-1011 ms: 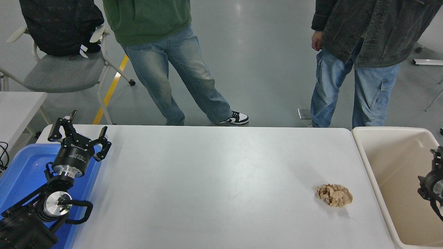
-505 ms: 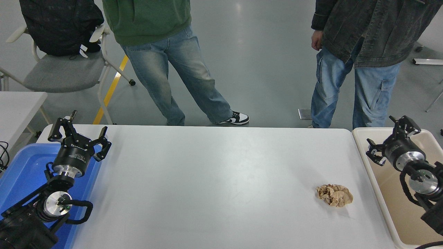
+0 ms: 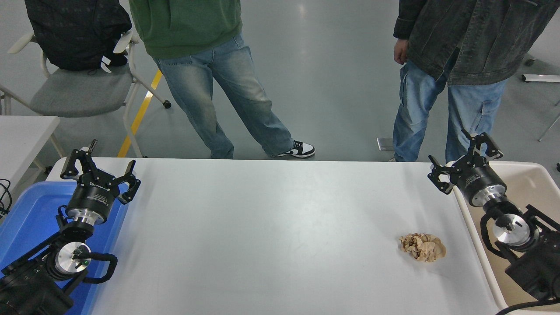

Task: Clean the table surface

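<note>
Looking down through the head view, I have the white desk (image 3: 262, 236) filling much of the frame's lower half, its near edge cut off at the bottom. A crumpled ball of brown paper (image 3: 422, 247) lies on it toward the right side, near the edge, touching nothing else.

Left end effector (image 3: 99, 168) hangs over the far left corner of the desk, above a blue tray (image 3: 26, 218); fingers spread wide, nothing between them. The left arm runs out of frame at the lower left, and it covers a good part of the tray.

Right end effector (image 3: 465, 159) sits over the far right corner, just where the desk meets the beige bin (image 3: 533, 183). Its fingers stand wide apart and hold nothing. The arm behind it crosses the bin's near side and hides much of the bin's inside; the arm is cut off at the right and bottom edges.

Two people stand beyond the far edge, one in a green top (image 3: 188, 26), one in a dark jacket (image 3: 472, 35), both cropped above the chest. A grey chair (image 3: 78, 92) with a dark bag on it stands at the upper left. A second small white table (image 3: 22, 135) shows only as a corner at the left edge.

Against half a second ago: the right end effector has travelled up and leftward, from over the bin to the desk corner. Paper and left arm unchanged.
</note>
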Tool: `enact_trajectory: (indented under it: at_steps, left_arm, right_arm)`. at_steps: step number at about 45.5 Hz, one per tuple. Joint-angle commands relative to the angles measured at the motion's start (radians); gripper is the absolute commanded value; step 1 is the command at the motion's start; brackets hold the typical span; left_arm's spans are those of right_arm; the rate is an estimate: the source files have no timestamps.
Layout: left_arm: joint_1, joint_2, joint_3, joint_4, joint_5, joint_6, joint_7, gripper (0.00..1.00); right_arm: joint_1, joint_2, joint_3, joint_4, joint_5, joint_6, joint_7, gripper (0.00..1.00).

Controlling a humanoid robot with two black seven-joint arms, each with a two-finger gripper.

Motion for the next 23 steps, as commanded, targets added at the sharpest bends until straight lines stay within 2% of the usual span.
enact_trajectory:
  at_steps: [1, 9, 14, 23]
  left_arm:
    - [0.000, 0.000, 0.000, 0.000, 0.000, 0.000, 0.000, 0.99]
    - [0.000, 0.000, 0.000, 0.000, 0.000, 0.000, 0.000, 0.99]
    - [0.000, 0.000, 0.000, 0.000, 0.000, 0.000, 0.000, 0.99]
    - [0.000, 0.000, 0.000, 0.000, 0.000, 0.000, 0.000, 0.99]
  right_arm:
    - [-0.010, 0.036, 0.006, 0.053, -0.003, -0.008, 0.057, 1.00]
    - [-0.021, 0.019, -0.001, 0.065, -0.017, -0.012, 0.060, 1.00]
    - [-0.060, -0.044, -0.007, 0.145, -0.020, -0.033, 0.060, 1.00]
    - [-0.106, -0.153, -0.031, 0.366, -0.111, -0.186, 0.049, 1.00]
